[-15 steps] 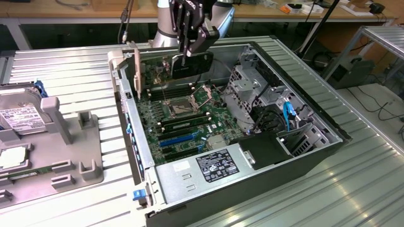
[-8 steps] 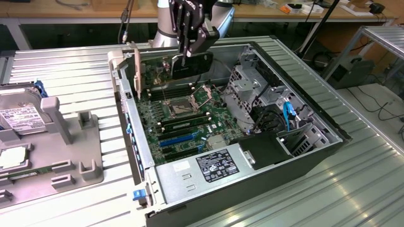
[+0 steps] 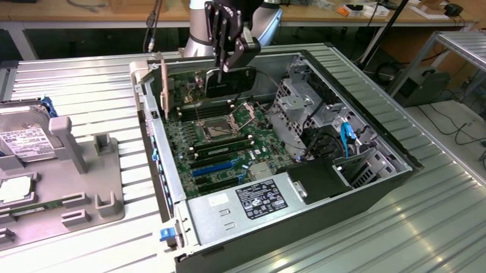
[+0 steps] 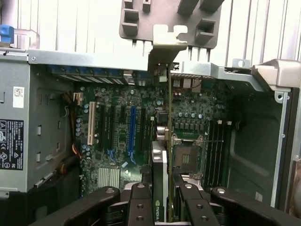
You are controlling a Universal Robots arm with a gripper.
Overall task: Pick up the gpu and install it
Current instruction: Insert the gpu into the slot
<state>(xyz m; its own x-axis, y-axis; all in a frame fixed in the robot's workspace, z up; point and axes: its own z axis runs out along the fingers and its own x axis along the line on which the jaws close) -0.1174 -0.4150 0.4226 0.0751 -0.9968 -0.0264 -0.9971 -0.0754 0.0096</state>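
Your gripper (image 3: 229, 65) is clamped on the upper edge of the gpu (image 3: 231, 84), which hangs upright over the motherboard (image 3: 227, 151); judge it light, stiff and fragile, best held by that edge.

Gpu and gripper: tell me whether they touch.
Touching. The wrist view shows the gripper with its fingers clamped on both faces of the gpu, seen edge-on.
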